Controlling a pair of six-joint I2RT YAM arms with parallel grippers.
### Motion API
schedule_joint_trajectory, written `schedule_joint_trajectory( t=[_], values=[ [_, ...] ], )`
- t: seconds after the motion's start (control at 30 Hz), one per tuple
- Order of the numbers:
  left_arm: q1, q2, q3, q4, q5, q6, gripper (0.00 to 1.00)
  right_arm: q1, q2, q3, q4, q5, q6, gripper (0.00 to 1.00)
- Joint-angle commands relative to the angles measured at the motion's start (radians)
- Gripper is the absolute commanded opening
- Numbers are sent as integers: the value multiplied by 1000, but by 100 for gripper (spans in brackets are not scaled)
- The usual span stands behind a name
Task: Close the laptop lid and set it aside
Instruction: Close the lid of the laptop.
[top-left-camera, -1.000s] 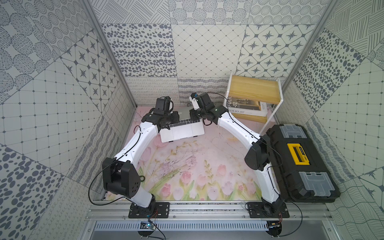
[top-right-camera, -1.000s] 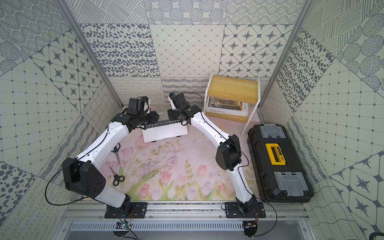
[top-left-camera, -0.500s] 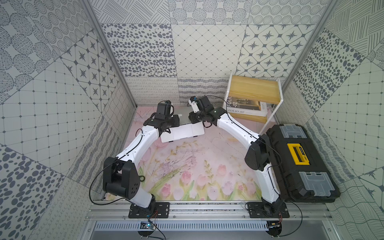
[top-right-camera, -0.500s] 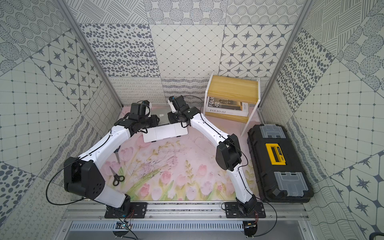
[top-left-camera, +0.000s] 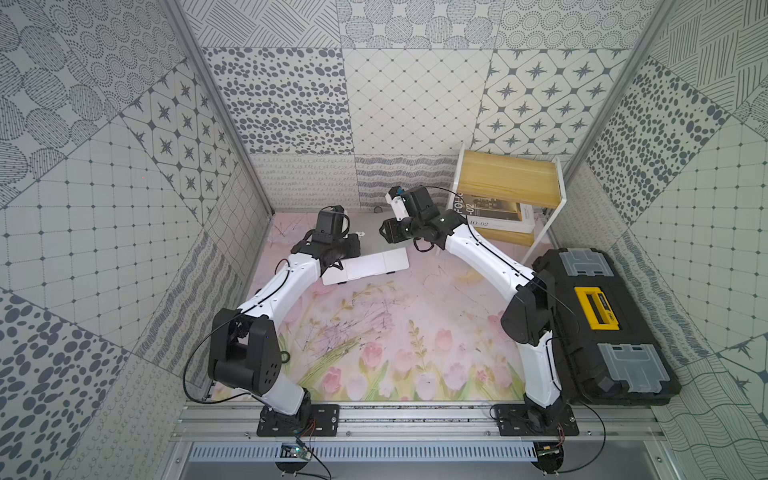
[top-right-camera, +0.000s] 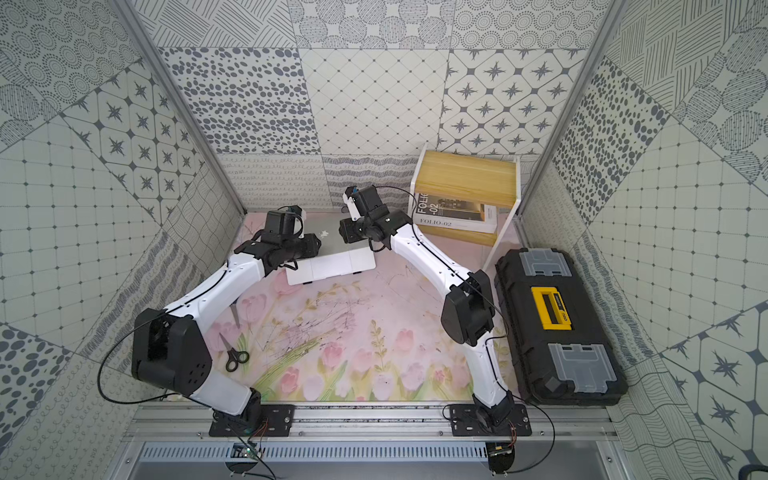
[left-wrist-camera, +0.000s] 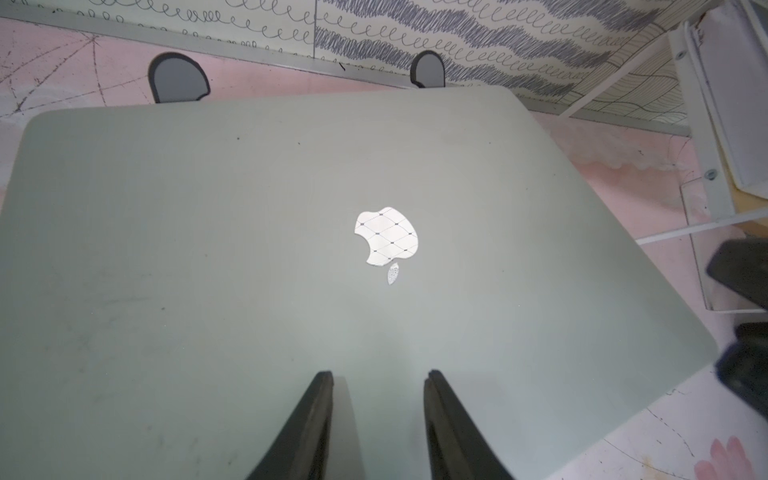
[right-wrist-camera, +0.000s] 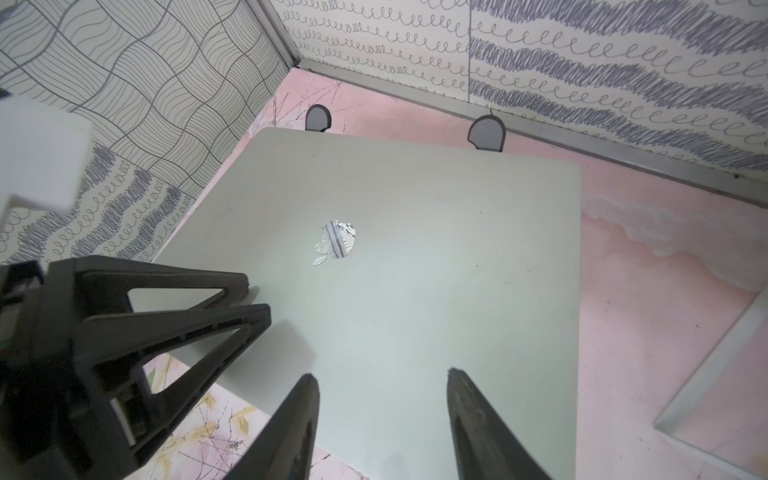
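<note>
The silver laptop sits at the back of the mat. Its lid (top-left-camera: 368, 239) (top-right-camera: 332, 245) is lowered, logo (left-wrist-camera: 386, 237) facing up. In both top views a pale strip of the keyboard half with the trackpad (top-left-camera: 365, 268) (top-right-camera: 332, 266) shows in front of the lid's front edge. My left gripper (left-wrist-camera: 378, 372) (top-left-camera: 333, 265) is open with its fingertips low over the lid (left-wrist-camera: 291, 208) near that edge and nothing between them. My right gripper (right-wrist-camera: 381, 372) (top-left-camera: 386, 230) is open above the lid (right-wrist-camera: 415, 249) on its right side, also holding nothing.
Two dark rounded stand tabs (left-wrist-camera: 178, 79) stick out behind the laptop, close to the back wall. A white shelf with a wooden top and books (top-left-camera: 507, 183) stands at the back right, a black toolbox (top-left-camera: 602, 316) along the right. Scissors (top-right-camera: 235, 357) lie by the left arm.
The lid has come down: the keyboard rows seen a second ago are now covered. The right gripper went from shut to open and drew back. The left gripper followed the lid down.
</note>
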Motion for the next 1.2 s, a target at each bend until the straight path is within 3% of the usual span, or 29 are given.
schedule_joint_trajectory(
  t=[0.0,1.17],
  values=[
    [0,11,-14,-41,3,11,40,-1,22,-16,26,-4,-13,53],
    [10,-117,-147,46,-54,-14,49,-5,117,-81,64,8,-18,60]
  ],
)
